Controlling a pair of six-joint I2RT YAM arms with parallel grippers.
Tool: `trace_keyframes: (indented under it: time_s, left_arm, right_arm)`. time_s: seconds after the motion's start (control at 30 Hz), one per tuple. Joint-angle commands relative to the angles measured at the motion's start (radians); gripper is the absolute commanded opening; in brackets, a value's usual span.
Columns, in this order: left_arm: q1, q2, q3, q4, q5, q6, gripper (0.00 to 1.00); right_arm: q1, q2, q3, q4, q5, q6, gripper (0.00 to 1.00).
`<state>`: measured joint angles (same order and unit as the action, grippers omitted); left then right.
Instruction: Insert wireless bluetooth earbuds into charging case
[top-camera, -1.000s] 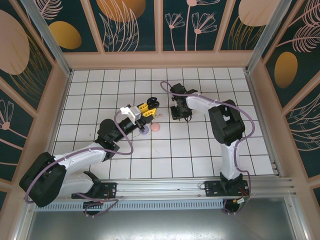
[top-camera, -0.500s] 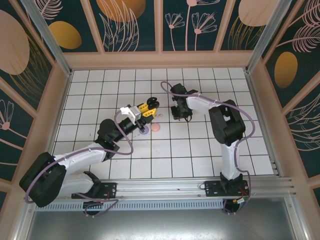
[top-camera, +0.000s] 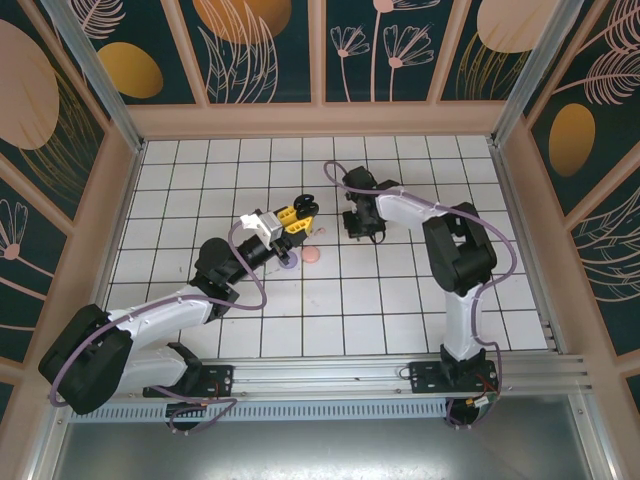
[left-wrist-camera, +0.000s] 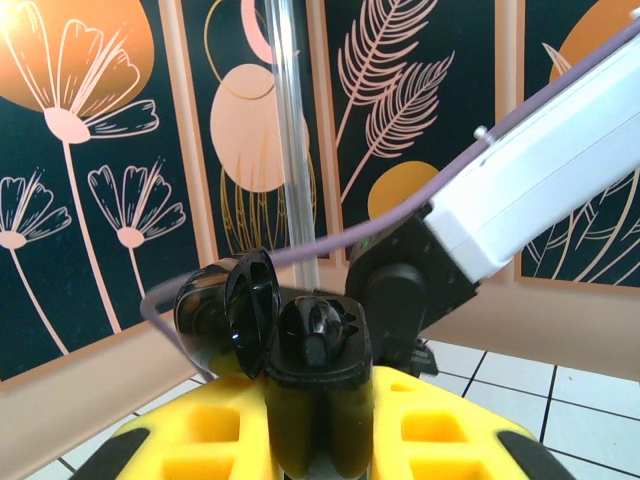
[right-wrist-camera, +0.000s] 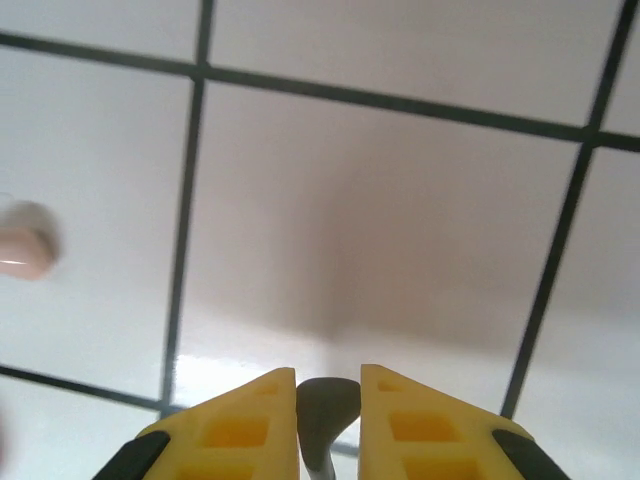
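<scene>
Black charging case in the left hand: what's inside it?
Lid open, the black charging case shows a dark glossy cavity; whether an earbud sits there cannot be told. Yellow fingers cover its lower sides.

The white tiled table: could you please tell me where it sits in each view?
Top external: white tiled table at the picture's centre.
Left wrist: lower right corner, beyond the yellow fingers.
Right wrist: background beyond the yellow fingertips.
Shared landmark: its dark grid lines.

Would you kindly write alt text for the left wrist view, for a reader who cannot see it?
The left gripper clamps a black charging case between yellow fingers, its lid flipped open to the left. Behind it reaches a white arm, before dark floral wall panels.
</scene>
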<state>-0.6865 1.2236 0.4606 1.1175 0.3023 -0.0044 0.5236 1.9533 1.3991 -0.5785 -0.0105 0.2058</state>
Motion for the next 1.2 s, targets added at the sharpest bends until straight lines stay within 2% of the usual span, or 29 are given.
trace_keyframes:
  time_s: [0.0, 0.3, 0.53, 0.87, 1.17]
  left_arm:
    - [-0.004, -0.02, 0.002, 0.013, 0.005, -0.001, 0.0]
    - [-0.004, -0.014, 0.033, -0.028, 0.032, 0.036, 0.0]
    - [-0.004, 0.006, 0.06, -0.065, 0.049, 0.073, 0.0]
    - [-0.004, 0.032, 0.069, -0.04, 0.055, 0.056, 0.0]
    - [-0.004, 0.053, 0.073, 0.006, 0.05, 0.021, 0.0]
  right_arm:
    - [0.001, -0.142, -0.005, 0.035, -0.016, 0.052, 0.17]
    - [0.018, -0.395, 0.011, 0.084, 0.015, 0.097, 0.17]
    - [0.137, -0.537, 0.057, 0.14, 0.083, 0.091, 0.19]
    - [0.295, -0.639, 0.078, 0.198, 0.195, 0.098, 0.19]
    - [0.392, -0.708, 0.002, 0.282, 0.206, 0.107, 0.19]
